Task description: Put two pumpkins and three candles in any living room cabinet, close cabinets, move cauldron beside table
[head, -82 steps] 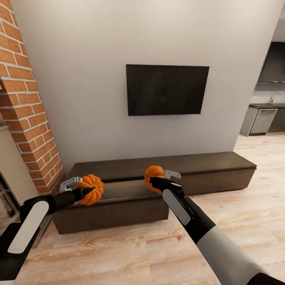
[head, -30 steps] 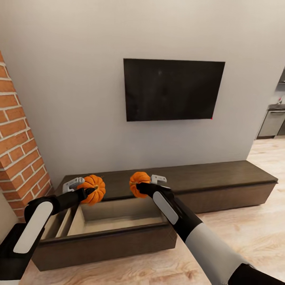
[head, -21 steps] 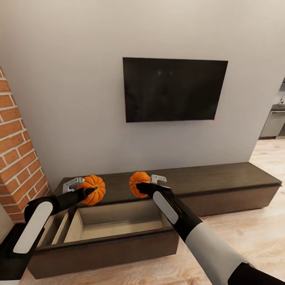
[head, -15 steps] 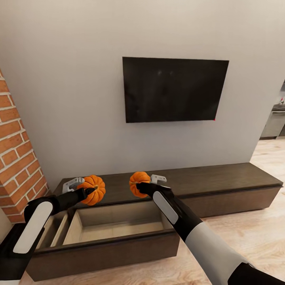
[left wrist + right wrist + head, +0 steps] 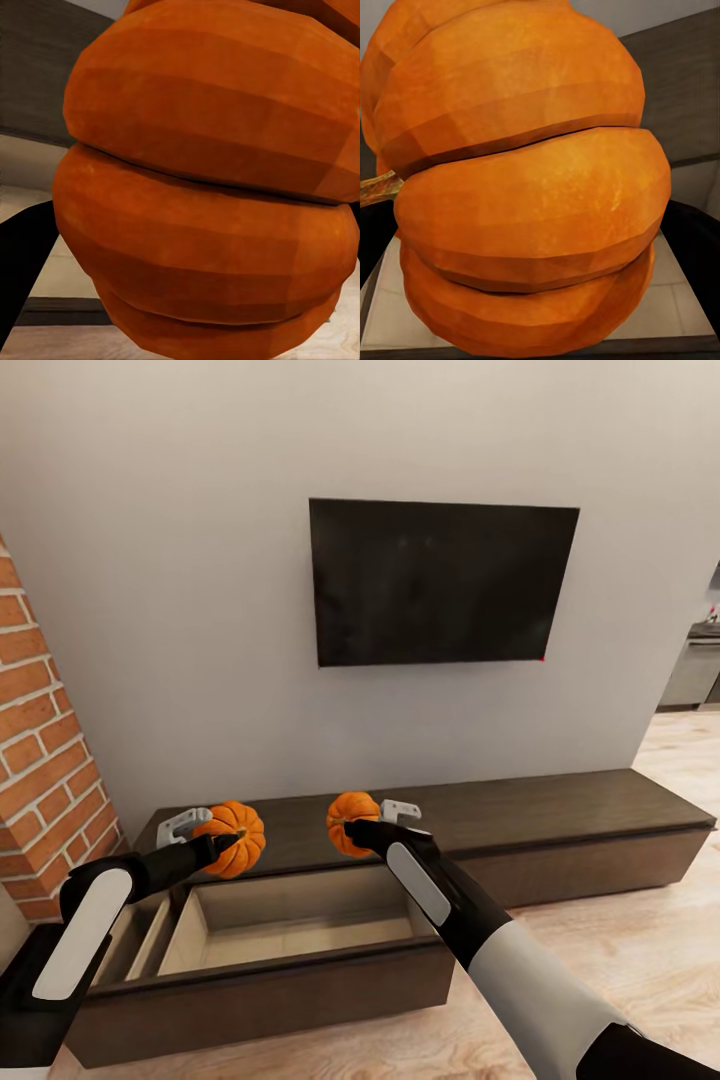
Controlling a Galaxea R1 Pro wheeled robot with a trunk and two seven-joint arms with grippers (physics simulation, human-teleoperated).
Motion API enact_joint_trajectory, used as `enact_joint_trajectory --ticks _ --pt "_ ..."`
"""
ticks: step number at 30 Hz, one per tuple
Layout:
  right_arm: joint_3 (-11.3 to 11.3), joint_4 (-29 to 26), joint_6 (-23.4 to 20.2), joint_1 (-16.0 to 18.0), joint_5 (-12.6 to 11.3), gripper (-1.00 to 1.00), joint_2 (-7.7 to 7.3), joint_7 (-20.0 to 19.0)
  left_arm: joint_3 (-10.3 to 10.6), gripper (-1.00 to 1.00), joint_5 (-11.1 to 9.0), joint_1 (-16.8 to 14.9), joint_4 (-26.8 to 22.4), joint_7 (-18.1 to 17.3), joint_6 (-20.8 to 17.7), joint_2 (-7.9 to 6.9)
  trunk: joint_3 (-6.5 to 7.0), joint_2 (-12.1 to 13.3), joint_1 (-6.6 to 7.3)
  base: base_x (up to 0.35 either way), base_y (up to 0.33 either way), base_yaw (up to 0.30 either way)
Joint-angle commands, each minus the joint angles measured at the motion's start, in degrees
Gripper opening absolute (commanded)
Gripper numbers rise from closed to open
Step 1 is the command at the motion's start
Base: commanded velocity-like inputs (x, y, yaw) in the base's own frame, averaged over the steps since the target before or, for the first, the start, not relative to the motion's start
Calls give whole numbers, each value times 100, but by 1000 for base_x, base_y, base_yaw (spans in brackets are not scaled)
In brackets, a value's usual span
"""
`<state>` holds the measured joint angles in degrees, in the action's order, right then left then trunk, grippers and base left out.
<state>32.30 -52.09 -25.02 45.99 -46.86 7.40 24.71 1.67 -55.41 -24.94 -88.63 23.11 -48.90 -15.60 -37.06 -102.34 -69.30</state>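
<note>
Right now, on the head view, I have a pumpkin in each hand. My left gripper (image 5: 212,838) is clamped on the left pumpkin (image 5: 233,839), which sits at its tips, raised off the cabinet (image 5: 520,820). My right gripper (image 5: 372,826) is clamped on the right pumpkin (image 5: 350,822) the same way, with one pale finger (image 5: 400,811) showing just past the fruit on its far side. The two pumpkins hang near each other, apart, with the right gripper a little farther forward than the left. Below both grippers the cabinet's drawer (image 5: 290,925) stands pulled out towards me, its pale beige inside bare; the left gripper hangs over the drawer's left end, the right over its back edge. Beyond the grippers is the grey wall with the TV (image 5: 440,582), and off to the left gripper's outer side the brick fireplace column (image 5: 45,760). Light plank floor (image 5: 640,950) runs out past my right arm.

On the left wrist view, the left pumpkin (image 5: 210,187) sits right against the camera, its orange ribs stacked across the picture. One dark fingertip (image 5: 22,262) shows at its side, with beige drawer interior behind.

On the right wrist view, the right pumpkin (image 5: 525,187) is just as close, its stem (image 5: 376,189) poking out sideways. Beneath it I see the drawer's pale floor (image 5: 675,300), and behind it the cabinet's dark top.
</note>
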Motion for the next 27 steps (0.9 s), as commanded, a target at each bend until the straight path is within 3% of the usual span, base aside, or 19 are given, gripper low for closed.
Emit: enact_joint_trajectory --ticks 1,27 --pt "13 -13 -3 5 -44 -100 -2 52 8 -100 -64 -4 -6 61 -3 -5 -24 -45 -22 0 0 0" --pt "31 -85 40 6 -33 -100 -2 52 0 -100 -57 -2 -6 78 1 -5 -491 -1088 -593 0 0 0"
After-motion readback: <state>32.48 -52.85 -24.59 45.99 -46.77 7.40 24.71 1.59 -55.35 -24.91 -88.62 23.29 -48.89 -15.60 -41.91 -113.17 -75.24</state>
